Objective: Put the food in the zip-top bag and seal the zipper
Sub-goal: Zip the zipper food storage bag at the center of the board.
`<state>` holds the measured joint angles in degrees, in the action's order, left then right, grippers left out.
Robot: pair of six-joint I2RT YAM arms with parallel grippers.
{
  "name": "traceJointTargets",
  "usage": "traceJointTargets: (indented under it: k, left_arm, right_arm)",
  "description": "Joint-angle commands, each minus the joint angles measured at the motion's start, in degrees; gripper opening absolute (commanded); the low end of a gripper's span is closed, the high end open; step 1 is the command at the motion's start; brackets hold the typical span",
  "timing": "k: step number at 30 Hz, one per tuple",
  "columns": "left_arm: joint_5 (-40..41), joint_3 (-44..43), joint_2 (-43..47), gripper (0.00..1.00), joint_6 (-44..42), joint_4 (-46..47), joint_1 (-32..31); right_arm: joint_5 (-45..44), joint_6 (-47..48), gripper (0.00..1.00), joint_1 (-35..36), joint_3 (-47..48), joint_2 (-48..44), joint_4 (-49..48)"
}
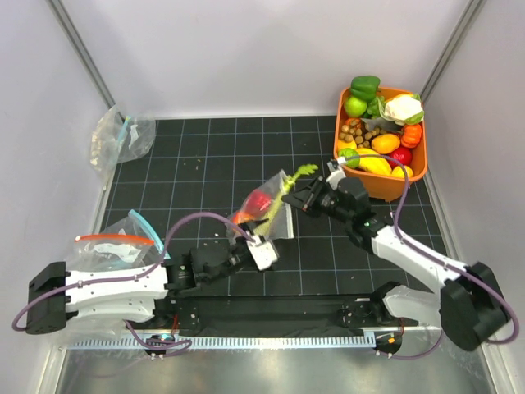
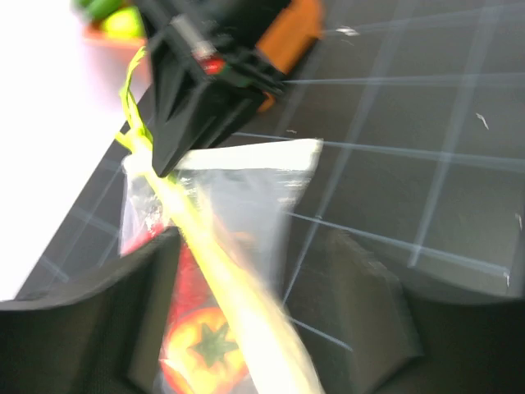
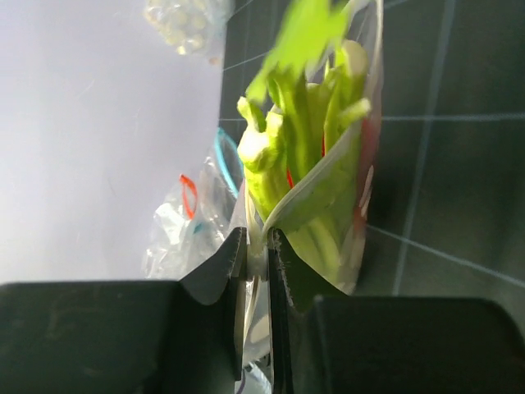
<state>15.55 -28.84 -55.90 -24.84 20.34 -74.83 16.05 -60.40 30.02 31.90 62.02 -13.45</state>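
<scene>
The zip-top bag [image 1: 271,212] hangs tilted above the mat, with a glossy red toy vegetable [image 1: 257,201] inside. The celery stalk [image 1: 289,182] runs through it, its leafy end poking out of the mouth. My right gripper [image 1: 303,195] is shut on the bag's mouth edge; in its wrist view the gripper [image 3: 257,244] pinches the pale zipper strip [image 3: 321,184] beside the celery leaves [image 3: 305,131]. My left gripper [image 1: 248,238] is open at the bag's lower end. In the left wrist view the gripper [image 2: 246,263] straddles the bag [image 2: 254,205], celery [image 2: 238,304] and red vegetable [image 2: 205,349].
An orange basket [image 1: 414,174] of toy produce stands at the back right, close behind the right gripper. A clear bag with a red-orange strip [image 1: 115,246] lies behind and beneath the left arm. Another clear bag [image 1: 123,135] sits at the back left corner.
</scene>
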Motion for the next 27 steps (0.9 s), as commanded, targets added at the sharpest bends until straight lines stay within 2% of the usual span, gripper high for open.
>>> traceJointTargets:
  k: [1, 4, 8, 12, 13, 15, 18, 22, 23, 24, 25, 27]
  left_arm:
    - [4.5, -0.7, 5.2, 0.81, 10.4, 5.7, 4.2]
    - [9.7, 1.4, 10.5, 0.94, 18.6, 7.2, 8.1]
    - [19.0, -0.2, 16.4, 0.95, 26.5, 1.6, 10.1]
    - [30.1, 0.3, 20.6, 0.95, 26.7, 0.0, 10.5]
    - [33.7, 0.9, 21.1, 0.95, 26.3, 0.1, 10.5]
    - [36.0, 1.3, 22.3, 0.94, 25.1, 0.6, 10.6]
    - [36.4, 2.3, 23.3, 0.93, 22.4, 1.6, 10.6]
    - [37.3, 1.3, 18.1, 0.96, 20.9, 1.9, 10.5]
    - [37.5, 0.2, 16.9, 0.97, 20.9, 1.6, 10.5]
    - [37.4, -0.2, 15.3, 0.98, 21.2, 1.5, 10.6]
    - [36.9, -0.9, 14.1, 0.99, 21.5, 1.4, 10.5]
    - [35.1, -2.4, 11.7, 1.0, 22.6, 0.1, 10.7]
  right_arm:
    - [6.3, 1.7, 0.01, 1.7, 8.2, 6.4, -10.4]
    - [6.7, 4.9, 0.01, 5.7, 15.5, 11.4, -8.3]
    - [5.9, 7.4, 0.01, 9.9, 23.8, 14.2, -6.1]
    - [9.5, 5.0, 0.01, 11.6, 27.2, 14.2, -9.1]
    - [10.3, 4.2, 0.01, 11.6, 26.9, 13.3, -11.6]
    - [9.4, 4.3, 0.01, 11.6, 25.2, 11.0, -12.4]
    - [4.7, 8.4, 0.01, 10.6, 18.7, 6.5, -8.1]
    - [9.5, 7.3, 0.01, 2.0, 3.8, 3.4, -14.9]
    - [10.6, 8.8, 0.01, 1.4, 2.7, 2.8, -15.3]
    - [11.4, 11.3, 0.01, 1.4, 2.3, 1.8, -14.2]
    - [11.3, 13.9, 0.01, 1.4, 2.7, 1.4, -8.4]
    - [11.0, 16.9, 0.01, 2.1, 4.5, 0.7, -5.5]
